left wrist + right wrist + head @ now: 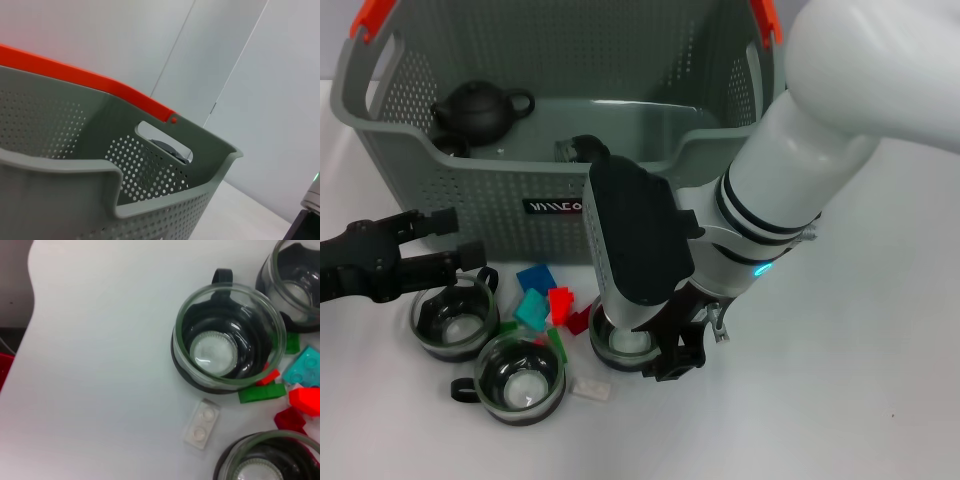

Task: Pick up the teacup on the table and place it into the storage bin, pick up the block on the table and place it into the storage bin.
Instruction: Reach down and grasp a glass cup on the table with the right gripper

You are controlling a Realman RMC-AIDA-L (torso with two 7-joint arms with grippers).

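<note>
In the head view, the grey storage bin [470,190] stands at the far side of the white table [840,380] and holds a black teapot [480,108] in its far left corner. Three glass teacups sit near its front: the left teacup [454,318], the front teacup [520,380] and the right teacup [623,345]; all look empty. Coloured blocks [545,305] lie between them and a clear block [590,389] rests beside the front teacup. The left gripper [458,240] hovers spread over the left teacup. The right gripper [665,345] sits at the right teacup; its fingers' state cannot be told. The left wrist view shows the bin's perforated wall and orange handle clip [100,82]. The right wrist view looks down into the empty front teacup, with the clear block just beside it.
</note>
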